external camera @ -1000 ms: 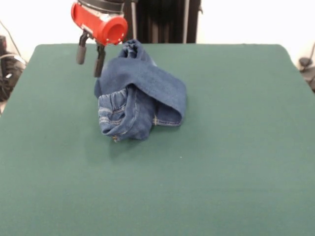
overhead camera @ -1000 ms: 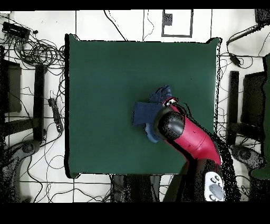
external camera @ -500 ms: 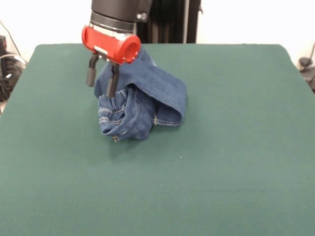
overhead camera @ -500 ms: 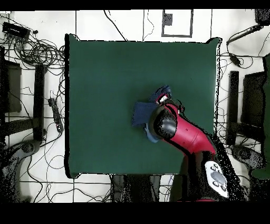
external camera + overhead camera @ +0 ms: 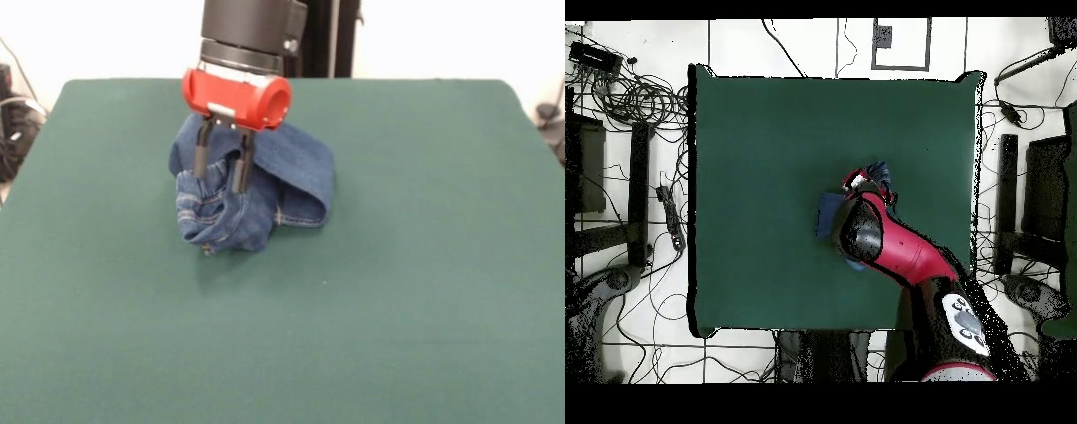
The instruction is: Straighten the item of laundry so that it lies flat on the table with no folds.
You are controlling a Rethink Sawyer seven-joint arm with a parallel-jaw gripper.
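Observation:
The blue denim jeans (image 5: pixel 265 190) lie bunched in a folded heap on the dark green table (image 5: pixel 424 265), a little left of its middle in the front view. One leg is draped over the heap, and orange-tan stitching shows at the front. My gripper (image 5: pixel 220 172) is open, with its two dark fingers pointing down right over the left part of the heap, tips still above the cloth. In the overhead view the red arm (image 5: pixel 895 250) covers most of the jeans (image 5: pixel 827 214); only blue edges show.
Cables and stands lie on the floor around the table (image 5: pixel 765 150) in the overhead view. The robot's black pedestal (image 5: pixel 309 40) stands at the table's far edge.
My gripper has moved from the far left of the heap to right over it and has come down. The jeans have not visibly moved.

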